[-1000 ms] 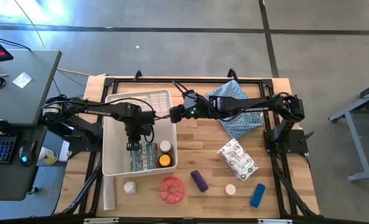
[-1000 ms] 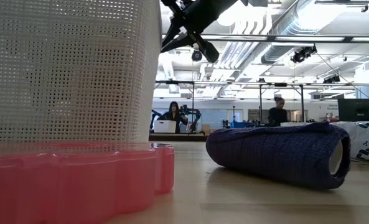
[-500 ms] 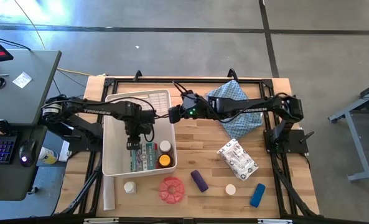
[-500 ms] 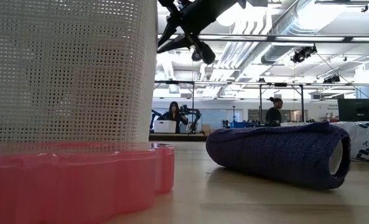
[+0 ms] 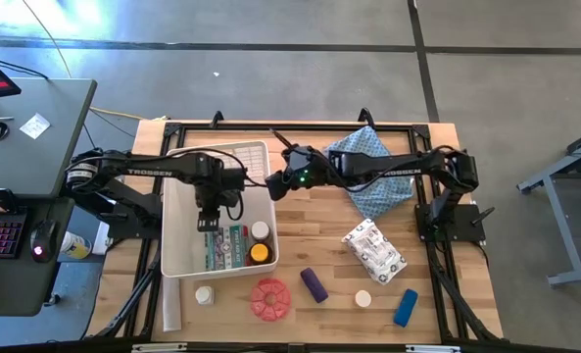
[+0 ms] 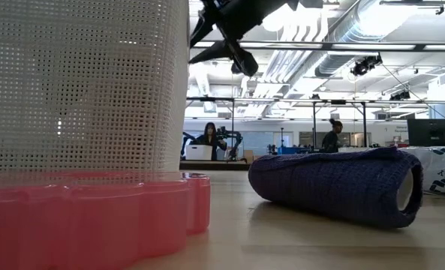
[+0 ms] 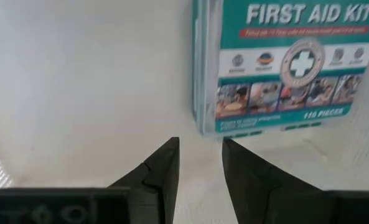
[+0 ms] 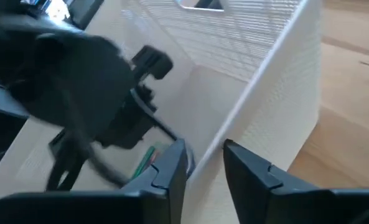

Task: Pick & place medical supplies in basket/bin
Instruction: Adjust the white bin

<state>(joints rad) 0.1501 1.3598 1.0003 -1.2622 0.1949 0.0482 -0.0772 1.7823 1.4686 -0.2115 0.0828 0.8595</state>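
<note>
From overhead, my left gripper hangs inside the white lattice bin, just above the first aid kit; an amber yellow-capped bottle lies beside it. My right gripper sits at the bin's rim. At table level, a pink ridged disc and purple knit roll lie nearby. My left wrist camera shows fingers slightly parted, holding nothing, below a box reading "FIRST AID KIT". My right wrist camera shows fingers slightly apart, empty, beside the bin's wall.
</note>
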